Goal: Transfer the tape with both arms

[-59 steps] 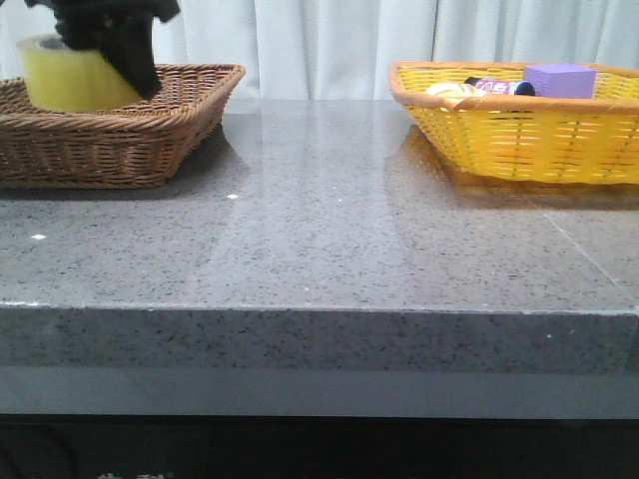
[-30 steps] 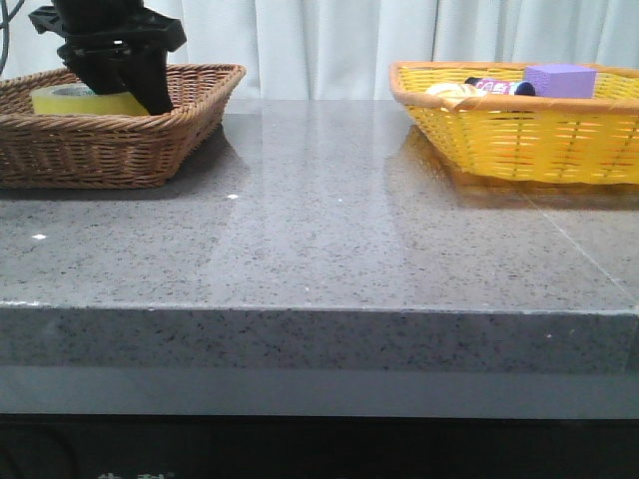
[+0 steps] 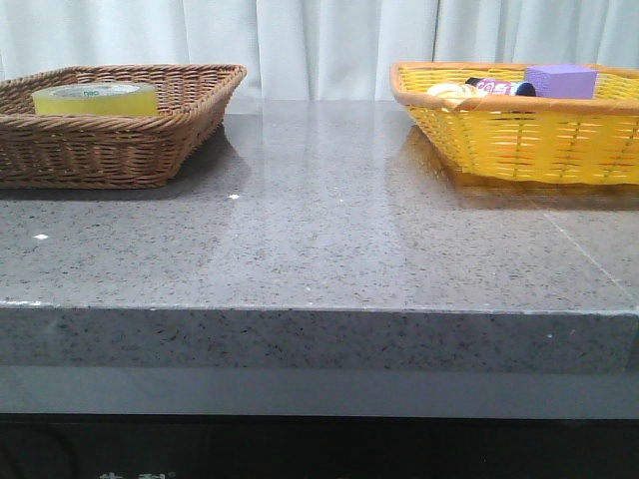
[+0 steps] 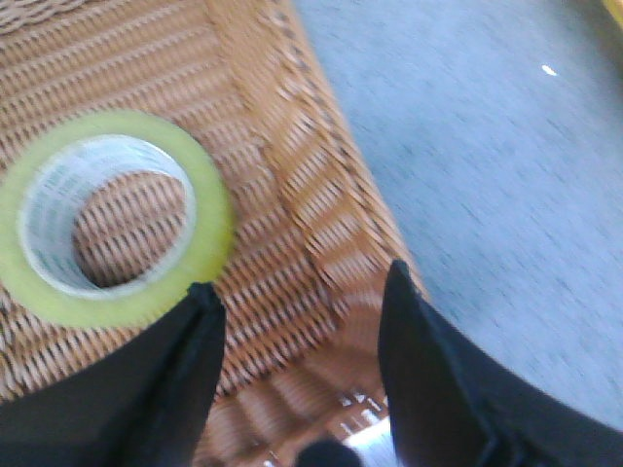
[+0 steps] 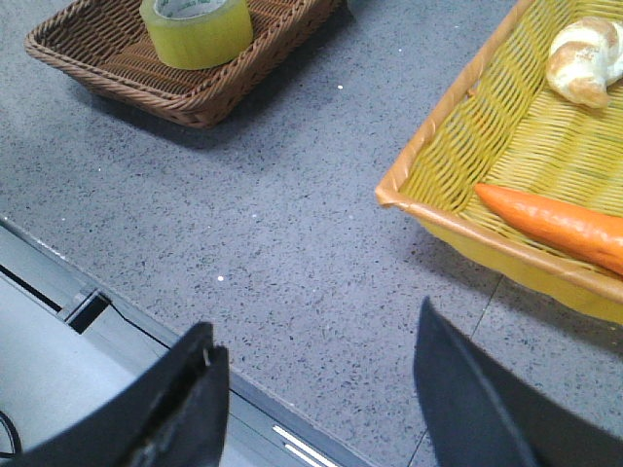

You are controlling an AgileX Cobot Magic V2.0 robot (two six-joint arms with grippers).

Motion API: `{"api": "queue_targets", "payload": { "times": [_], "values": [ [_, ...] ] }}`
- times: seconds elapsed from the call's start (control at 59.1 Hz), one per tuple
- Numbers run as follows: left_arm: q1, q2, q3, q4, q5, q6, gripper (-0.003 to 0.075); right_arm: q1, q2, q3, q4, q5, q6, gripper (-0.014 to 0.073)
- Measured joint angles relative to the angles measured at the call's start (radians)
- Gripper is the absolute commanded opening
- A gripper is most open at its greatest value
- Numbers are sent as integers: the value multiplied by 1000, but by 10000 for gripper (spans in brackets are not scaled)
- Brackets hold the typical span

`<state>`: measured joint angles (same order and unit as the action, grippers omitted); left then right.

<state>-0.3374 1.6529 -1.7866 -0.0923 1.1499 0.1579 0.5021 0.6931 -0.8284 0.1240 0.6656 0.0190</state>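
Note:
The tape (image 3: 95,98), a wide translucent yellow roll with a white printed core, lies flat in the brown wicker basket (image 3: 150,150) at the table's far left. In the left wrist view the tape (image 4: 122,292) rests on the weave, and my left gripper (image 4: 297,292) hangs open above the brown wicker basket's rim (image 4: 292,156), beside the roll and holding nothing. The right wrist view shows the tape (image 5: 200,34) far off. There my right gripper (image 5: 316,336) is open and empty over the table's front edge. Neither gripper shows in the front view.
A yellow wicker basket (image 3: 519,140) at the far right holds a purple block (image 3: 559,80) and small items; the right wrist view shows a carrot (image 5: 555,222) and a bread roll (image 5: 584,60) in it. The grey stone table (image 3: 319,230) lies between the baskets.
The left gripper lowered the tape into the brown basket, let it go, and rose out of the front view. The tape now lies flat and free.

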Motion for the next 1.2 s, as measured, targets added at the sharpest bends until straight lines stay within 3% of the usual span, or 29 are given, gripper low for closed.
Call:
{"api": "queue_targets", "payload": {
  "times": [0.338,0.711,1.049,1.201],
  "values": [
    [-202,-395,467,62,-141,-7,368,0,0,0,0,0,0,444],
    [-220,-779,821,160,-254,-158,368,0,0,0,0,0,0,444],
    [-220,-985,981,165,-398,-214,368,0,0,0,-106,0,10,440],
    [-220,-987,986,165,-400,-214,367,0,0,0,-138,0,57,370]
  ]
}}
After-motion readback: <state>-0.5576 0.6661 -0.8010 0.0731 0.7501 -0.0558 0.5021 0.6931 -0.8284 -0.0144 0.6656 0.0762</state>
